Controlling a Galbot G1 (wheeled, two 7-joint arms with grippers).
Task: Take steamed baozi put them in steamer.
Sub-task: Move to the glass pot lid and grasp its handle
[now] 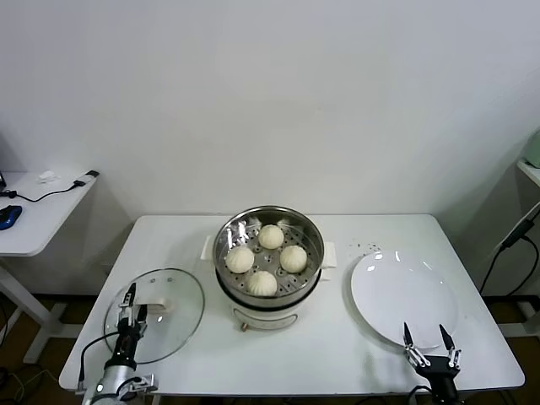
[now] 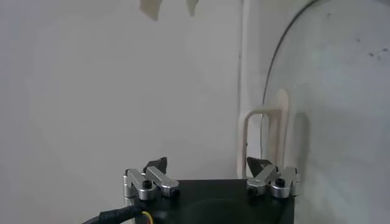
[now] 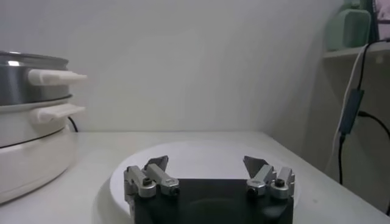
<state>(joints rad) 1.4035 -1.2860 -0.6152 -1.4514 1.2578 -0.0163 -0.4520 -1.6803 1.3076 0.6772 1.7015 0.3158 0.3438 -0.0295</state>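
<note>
Four steamed baozi [image 1: 267,258] sit inside the steamer [image 1: 268,264], which stands in the middle of the white counter [image 1: 337,354]. They lie close together on its perforated floor, one at the back, two in the middle and one at the front. The glass lid [image 1: 155,314] lies flat on the counter to the left of the steamer, and the white plate [image 1: 403,297] lies to its right. The left tool [image 1: 131,305] is over the near part of the lid, its fingers wide apart and holding nothing. The right tool [image 1: 429,337] is at the near edge of the plate, also wide apart and holding nothing.
</note>
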